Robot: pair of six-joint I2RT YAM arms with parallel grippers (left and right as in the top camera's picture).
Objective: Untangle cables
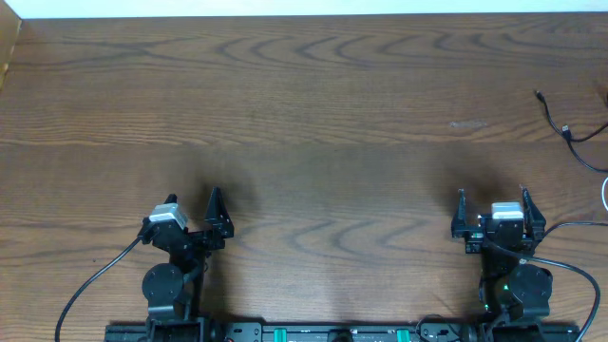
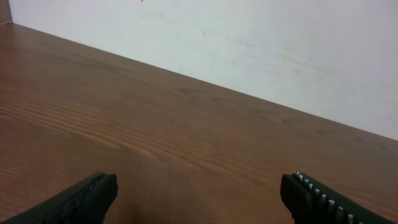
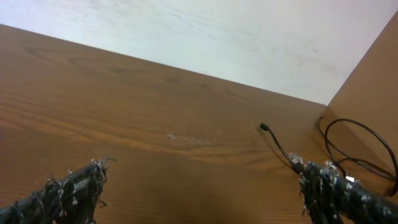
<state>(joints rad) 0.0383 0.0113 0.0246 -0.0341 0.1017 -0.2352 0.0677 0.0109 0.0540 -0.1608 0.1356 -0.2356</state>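
Note:
The thin black cable (image 1: 552, 115) lies on the wooden table at the far right edge, with small plug ends, running off the right side. It also shows in the right wrist view (image 3: 277, 144), looping at the right. A short arc of the white cable (image 1: 605, 195) shows at the right edge; most of it is out of view. My right gripper (image 1: 494, 202) is open and empty near the front edge, well short of the cables; it shows open in its wrist view (image 3: 202, 190). My left gripper (image 1: 194, 207) is open and empty at the front left (image 2: 199, 196), far from both cables.
The brown wooden table (image 1: 304, 123) has a white wall behind it (image 2: 249, 37). A wooden side panel (image 3: 373, 74) stands at the table's right end. Thicker black cords (image 1: 95, 283) run from the grippers down to the front edge.

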